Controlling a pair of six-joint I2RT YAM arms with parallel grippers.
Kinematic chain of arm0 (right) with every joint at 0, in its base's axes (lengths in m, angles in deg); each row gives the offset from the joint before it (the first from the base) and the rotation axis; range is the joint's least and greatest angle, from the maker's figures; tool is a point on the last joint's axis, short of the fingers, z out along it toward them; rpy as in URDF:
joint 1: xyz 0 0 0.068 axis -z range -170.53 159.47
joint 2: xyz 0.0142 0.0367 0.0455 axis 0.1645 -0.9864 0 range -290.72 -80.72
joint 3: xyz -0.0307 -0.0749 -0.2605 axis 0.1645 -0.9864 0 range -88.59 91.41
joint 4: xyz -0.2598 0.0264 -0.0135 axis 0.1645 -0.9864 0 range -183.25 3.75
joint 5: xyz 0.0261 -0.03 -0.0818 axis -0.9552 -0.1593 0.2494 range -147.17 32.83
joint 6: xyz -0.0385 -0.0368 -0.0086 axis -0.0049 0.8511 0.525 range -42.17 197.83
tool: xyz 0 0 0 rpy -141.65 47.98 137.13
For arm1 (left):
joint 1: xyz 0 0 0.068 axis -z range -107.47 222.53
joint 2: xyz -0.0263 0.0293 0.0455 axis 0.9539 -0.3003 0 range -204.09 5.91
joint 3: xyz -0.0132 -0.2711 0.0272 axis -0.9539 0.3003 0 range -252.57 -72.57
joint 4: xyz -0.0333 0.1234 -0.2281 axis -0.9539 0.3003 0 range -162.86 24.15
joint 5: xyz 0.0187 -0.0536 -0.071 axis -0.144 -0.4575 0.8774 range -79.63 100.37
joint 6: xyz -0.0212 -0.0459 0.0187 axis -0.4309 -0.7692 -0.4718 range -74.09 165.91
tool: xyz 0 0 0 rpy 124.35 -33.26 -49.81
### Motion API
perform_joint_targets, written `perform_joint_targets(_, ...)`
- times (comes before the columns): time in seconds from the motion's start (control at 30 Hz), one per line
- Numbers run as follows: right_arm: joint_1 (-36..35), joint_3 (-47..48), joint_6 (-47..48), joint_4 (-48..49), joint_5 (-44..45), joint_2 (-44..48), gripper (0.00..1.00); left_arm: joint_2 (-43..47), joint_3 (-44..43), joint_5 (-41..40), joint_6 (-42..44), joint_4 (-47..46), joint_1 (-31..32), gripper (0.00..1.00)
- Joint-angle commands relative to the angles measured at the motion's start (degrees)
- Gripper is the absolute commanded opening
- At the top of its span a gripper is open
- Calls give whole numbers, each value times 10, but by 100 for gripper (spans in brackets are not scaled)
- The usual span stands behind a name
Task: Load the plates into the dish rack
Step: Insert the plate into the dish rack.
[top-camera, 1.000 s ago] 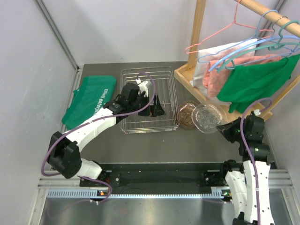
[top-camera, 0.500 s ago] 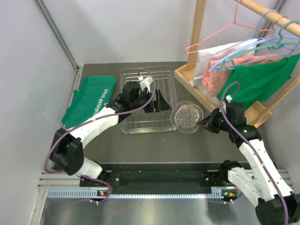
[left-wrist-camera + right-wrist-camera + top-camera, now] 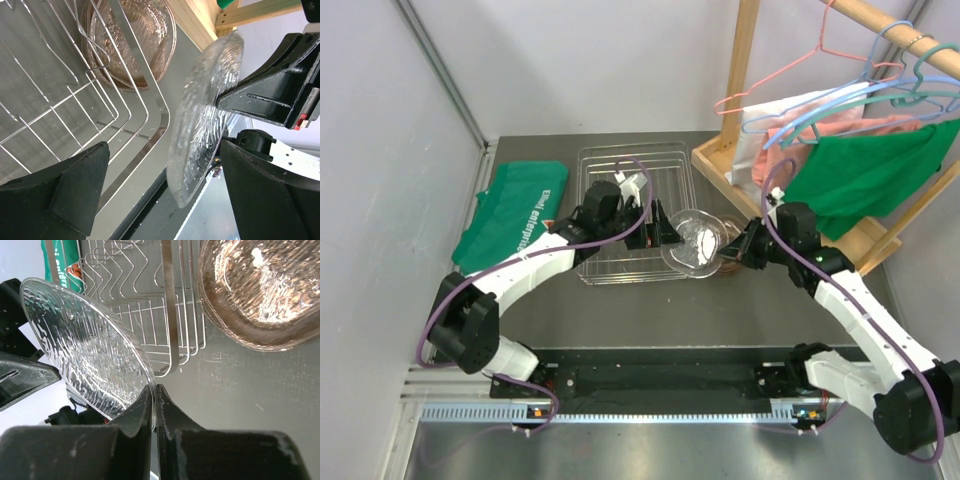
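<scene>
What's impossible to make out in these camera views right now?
Brown plates: count unclear; top view hides them behind the clear plate and right gripper; wrist views crop them.
Green bag lettering: too small in the top view.

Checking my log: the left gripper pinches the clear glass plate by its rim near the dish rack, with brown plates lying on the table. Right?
Not quite: the right gripper pinches the clear glass plate by its rim, as the right wrist view shows. The left gripper is open. The rest stands.
</scene>
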Motion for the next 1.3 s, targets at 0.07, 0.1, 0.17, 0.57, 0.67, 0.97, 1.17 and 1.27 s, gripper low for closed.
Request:
perform_joint_targets(0.07, -24, 37, 5, 59, -23, -26, 0, 21, 4, -7, 6, -10, 3, 84)
perform_joint_targets(0.1, -26, 39, 7, 61, -26, -27, 0, 21, 4, -6, 6, -10, 3, 80)
perform_joint_targets(0.17, -29, 47, 9, 63, -37, -37, 0, 22, 6, -8, 6, -9, 3, 69)
perform_joint_targets(0.57, -48, 67, 19, 85, -75, -74, 0, 47, 4, -47, 13, 20, 6, 8)
perform_joint_targets(0.67, -49, 71, 21, 85, -77, -75, 8, 63, -1, -79, 22, 45, 6, 0)
perform_joint_targets(0.97, -48, 73, 39, 45, -27, -46, 38, 113, -35, -251, 69, 170, 5, 0)
perform_joint_targets(1.17, -49, 77, 47, 23, -4, -38, 51, 134, -59, -351, 84, 243, 4, 0)
perform_joint_targets(1.27, -48, 78, 55, 9, 4, -37, 56, 145, -66, -406, 90, 260, 3, 0)
